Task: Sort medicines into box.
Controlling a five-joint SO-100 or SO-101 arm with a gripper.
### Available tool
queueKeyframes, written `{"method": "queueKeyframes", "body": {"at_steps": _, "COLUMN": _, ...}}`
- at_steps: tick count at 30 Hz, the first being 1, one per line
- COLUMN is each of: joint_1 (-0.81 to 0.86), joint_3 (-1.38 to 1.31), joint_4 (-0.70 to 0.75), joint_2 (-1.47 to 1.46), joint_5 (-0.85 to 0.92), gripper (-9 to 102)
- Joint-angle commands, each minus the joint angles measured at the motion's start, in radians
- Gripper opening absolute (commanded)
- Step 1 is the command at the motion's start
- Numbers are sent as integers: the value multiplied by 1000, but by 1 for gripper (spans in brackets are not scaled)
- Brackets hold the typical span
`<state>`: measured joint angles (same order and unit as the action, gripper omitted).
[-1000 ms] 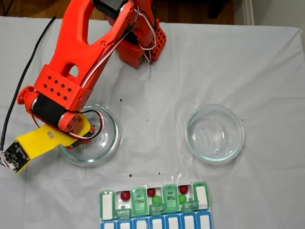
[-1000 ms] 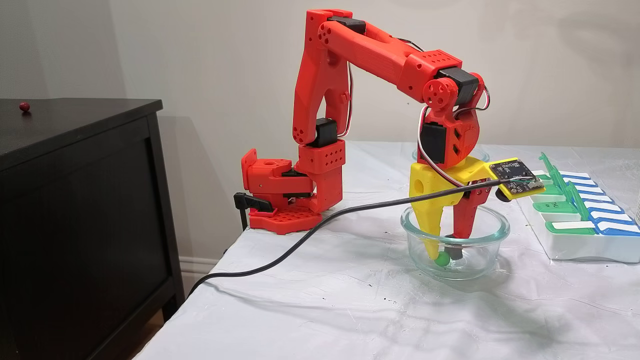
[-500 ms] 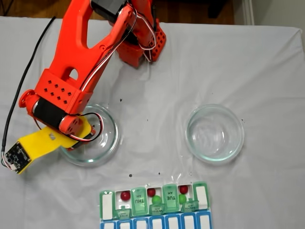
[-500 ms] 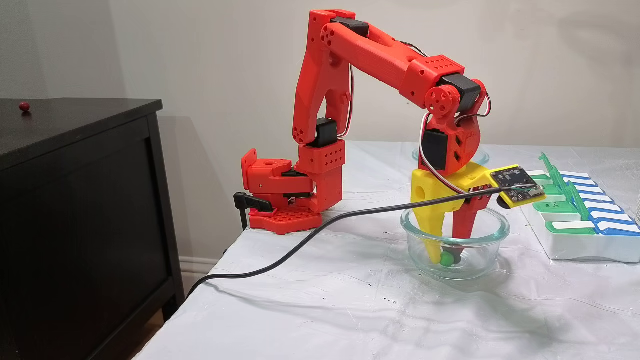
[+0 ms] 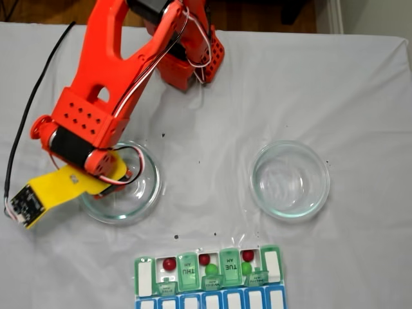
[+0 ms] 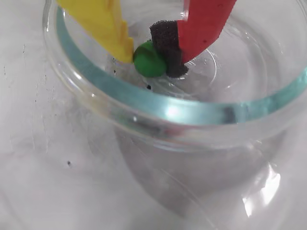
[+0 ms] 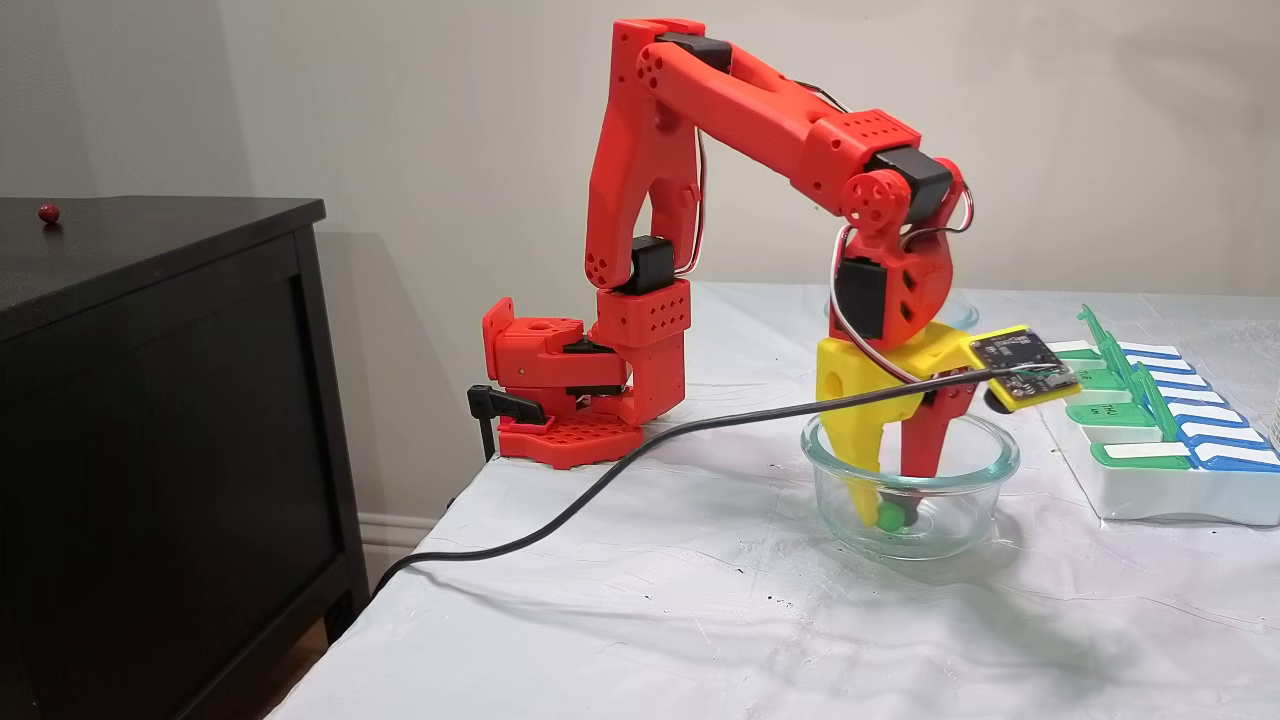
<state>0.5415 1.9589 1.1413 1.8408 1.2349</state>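
In the wrist view a green pill [image 6: 149,58] sits pinched between the yellow fingertip [image 6: 125,47] and the black foam pad on the red finger [image 6: 167,44], low inside a clear glass dish [image 6: 158,108]. My gripper [image 7: 889,510] reaches down into that dish [image 7: 990,468] and is shut on the green pill [image 7: 888,517]. The box [image 5: 143,277] lies at the table's near edge with green lids raised. Its open cells hold three dark red pills [image 5: 169,263] and two green pills [image 5: 211,269]. The arm hides the gripper in the fixed view from above.
A second, empty glass dish [image 5: 290,179] stands to the right of the first dish [image 5: 153,187]. A black cable [image 7: 600,480] trails off the table's left edge. A dark red ball [image 7: 47,212] lies on the black cabinet [image 7: 150,300]. The box [image 7: 1150,480] is right of the dish.
The fingers have drawn together onto the green pill in the dish. The wrist and its camera board have shifted slightly right in the fixed view from above.
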Motion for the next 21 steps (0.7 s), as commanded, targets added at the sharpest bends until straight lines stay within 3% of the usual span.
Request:
{"method": "queueKeyframes", "body": {"at_steps": 1, "joint_1": -57, "joint_3": -5, "joint_4": -3, "joint_2": 215, "joint_5": -67, "gripper": 0}}
{"method": "queueKeyframes", "body": {"at_steps": 13, "joint_1": -202, "joint_3": -35, "joint_4": -133, "joint_2": 485, "joint_5": -477, "gripper": 0}}
{"method": "queueKeyframes", "body": {"at_steps": 21, "joint_1": -397, "joint_3": 83, "joint_4": -448, "joint_2": 385, "joint_5": -686, "gripper": 0}}
